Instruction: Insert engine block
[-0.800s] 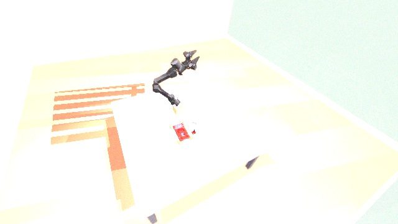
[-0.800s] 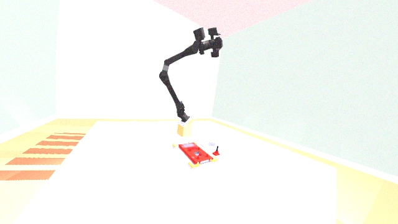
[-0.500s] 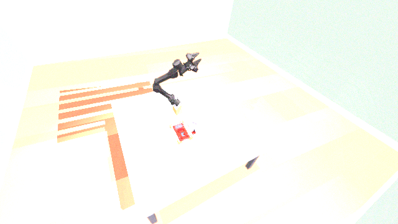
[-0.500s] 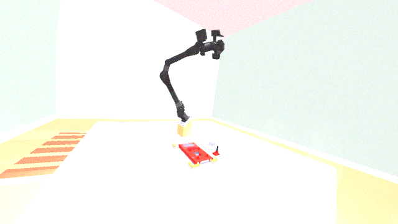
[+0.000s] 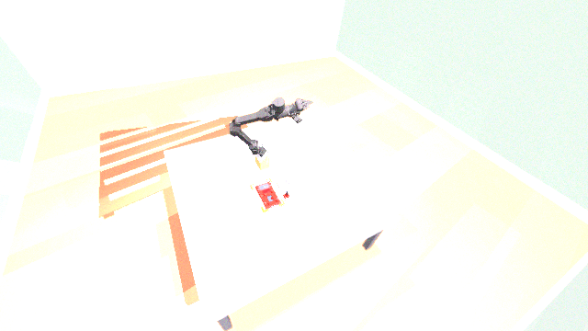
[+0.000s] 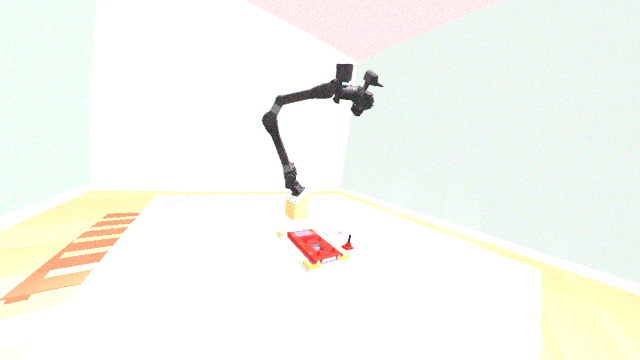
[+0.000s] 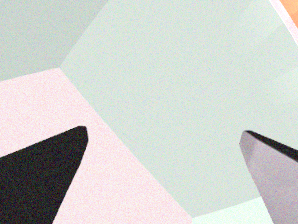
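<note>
The red car body (image 5: 265, 193) (image 6: 325, 254) lies flat, with yellow pieces at its corners. A small grey piece (image 5: 270, 199) (image 6: 316, 247) shows within it towards one end, and a pale grey area at the other end. I cannot tell which, if either, is the engine block, nor make out the slot or the rib. My gripper (image 5: 305, 111) (image 6: 370, 100) (image 7: 165, 134) is open and empty, high above and well away from the car body. The wrist view shows only walls and ceiling between the wide-spread fingers.
A small red piece with a black upright stick (image 5: 287, 196) (image 6: 348, 245) stands beside the car body. A faint whitish item lies near it. The arm's yellowish base block (image 5: 262, 162) (image 6: 296, 207) stands behind the car body on the white table (image 5: 220, 230) (image 6: 200, 300).
</note>
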`<state>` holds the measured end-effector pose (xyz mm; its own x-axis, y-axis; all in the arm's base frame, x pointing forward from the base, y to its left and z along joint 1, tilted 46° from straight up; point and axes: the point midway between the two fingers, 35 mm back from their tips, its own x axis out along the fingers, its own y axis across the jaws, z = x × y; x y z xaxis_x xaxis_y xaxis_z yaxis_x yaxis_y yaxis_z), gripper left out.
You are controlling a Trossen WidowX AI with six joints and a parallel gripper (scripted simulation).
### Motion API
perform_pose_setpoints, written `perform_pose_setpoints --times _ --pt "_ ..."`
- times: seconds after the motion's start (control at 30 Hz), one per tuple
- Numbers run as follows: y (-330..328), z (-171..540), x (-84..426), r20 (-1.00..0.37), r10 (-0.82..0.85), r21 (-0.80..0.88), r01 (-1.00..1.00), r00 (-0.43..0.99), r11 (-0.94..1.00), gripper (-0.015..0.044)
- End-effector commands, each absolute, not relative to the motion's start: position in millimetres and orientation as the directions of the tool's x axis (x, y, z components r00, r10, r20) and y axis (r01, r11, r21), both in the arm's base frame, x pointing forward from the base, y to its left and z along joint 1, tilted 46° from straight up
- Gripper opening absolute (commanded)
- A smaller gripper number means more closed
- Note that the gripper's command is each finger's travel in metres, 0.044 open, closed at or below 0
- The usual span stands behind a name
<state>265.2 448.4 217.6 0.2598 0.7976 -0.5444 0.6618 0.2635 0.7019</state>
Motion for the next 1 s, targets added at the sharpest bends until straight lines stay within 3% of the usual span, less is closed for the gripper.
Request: perform_pose_setpoints --times 0.0,0.5,0.97 --pt "433 186 279 -0.619 0.727 0.631 0.739 0.297 0.235 0.0440" --pt "364 88 309 -0.833 0.427 0.411 0.910 0.352 0.052 0.0440" --pt "277 10 313 -0.949 0.082 0.286 0.942 0.304 -0.178 0.0440"
